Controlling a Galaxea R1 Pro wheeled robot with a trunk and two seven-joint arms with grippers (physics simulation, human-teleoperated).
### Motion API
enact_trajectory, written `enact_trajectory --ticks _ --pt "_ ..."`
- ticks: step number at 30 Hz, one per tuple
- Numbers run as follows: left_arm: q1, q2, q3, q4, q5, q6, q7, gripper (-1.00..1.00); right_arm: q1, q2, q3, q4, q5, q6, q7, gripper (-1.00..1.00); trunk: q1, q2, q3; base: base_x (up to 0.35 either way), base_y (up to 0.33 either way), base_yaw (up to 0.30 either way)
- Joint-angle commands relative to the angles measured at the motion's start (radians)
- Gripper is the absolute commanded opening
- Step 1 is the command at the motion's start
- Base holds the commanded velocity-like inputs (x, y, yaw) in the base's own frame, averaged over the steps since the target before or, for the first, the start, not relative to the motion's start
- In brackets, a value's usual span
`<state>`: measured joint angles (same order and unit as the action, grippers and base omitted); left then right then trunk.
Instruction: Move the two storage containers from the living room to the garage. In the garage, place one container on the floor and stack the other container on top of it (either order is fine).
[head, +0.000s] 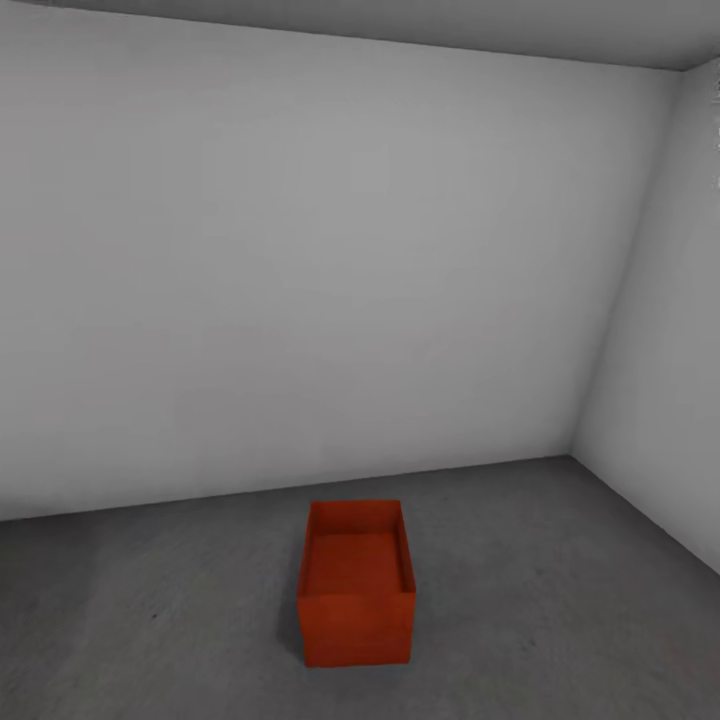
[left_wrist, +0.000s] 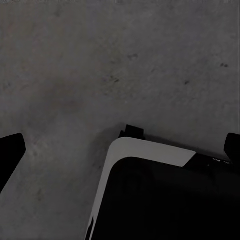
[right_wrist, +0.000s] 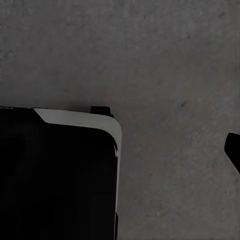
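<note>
One orange-red storage container (head: 356, 585) stands upright and open-topped on the dark grey garage floor (head: 560, 600), a short way in front of the white back wall. Nothing shows inside it. In the left wrist view my left gripper (left_wrist: 125, 137) hangs open over bare floor, its dark fingertips (left_wrist: 11, 152) at the two sides of the picture and nothing between them. In the right wrist view my right gripper (right_wrist: 122, 145) looks open too: one dark fingertip (right_wrist: 234, 152) shows at the edge, the other is lost against my black base.
White-grey walls (head: 300, 280) close the room behind the container and on the right (head: 660, 380), meeting in a corner at the far right. My own black and white base (left_wrist: 165, 195) (right_wrist: 60, 170) stands on the speckled floor beneath both wrists.
</note>
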<state>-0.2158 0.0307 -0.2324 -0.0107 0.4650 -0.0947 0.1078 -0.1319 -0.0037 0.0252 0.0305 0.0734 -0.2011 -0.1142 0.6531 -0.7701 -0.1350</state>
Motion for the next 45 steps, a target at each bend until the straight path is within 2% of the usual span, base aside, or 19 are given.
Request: enact_trajectory --ticks 1,32,45 --pt "-0.001 0.000 -0.009 0.000 0.007 -0.002 0.003 1.00 -0.002 0.000 0.002 0.003 0.008 -0.004 -0.005 1.00 0.000 -0.001 0.000 0.000 0.000 0.000" --pt "-0.001 0.000 -0.009 0.000 0.007 -0.002 0.003 1.00 -0.002 -0.003 0.001 0.003 0.007 -0.005 -0.005 1.00 0.000 -0.001 0.050 0.000 0.000 0.000" --pt "-0.001 0.000 -0.008 0.000 0.007 -0.002 0.003 1.00 -0.002 -0.001 0.003 0.002 0.012 0.006 -0.005 1.00 0.000 -0.001 0.054 0.000 0.000 0.000"
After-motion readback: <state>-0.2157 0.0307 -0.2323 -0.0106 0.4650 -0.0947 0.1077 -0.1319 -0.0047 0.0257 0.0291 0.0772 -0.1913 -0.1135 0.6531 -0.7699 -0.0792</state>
